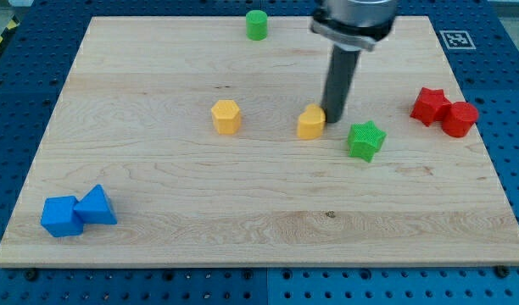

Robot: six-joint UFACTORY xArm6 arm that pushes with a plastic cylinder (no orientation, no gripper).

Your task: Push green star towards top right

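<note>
The green star lies on the wooden board, right of centre. My tip stands just up and left of the star, a small gap apart. It is right beside a yellow block on that block's right side, touching or nearly so. The dark rod rises from the tip to the arm at the view's top.
A yellow hexagonal block sits left of centre. A green cylinder is at the top edge. A red star and a red cylinder touch at the right. A blue cube and blue triangular block are at bottom left.
</note>
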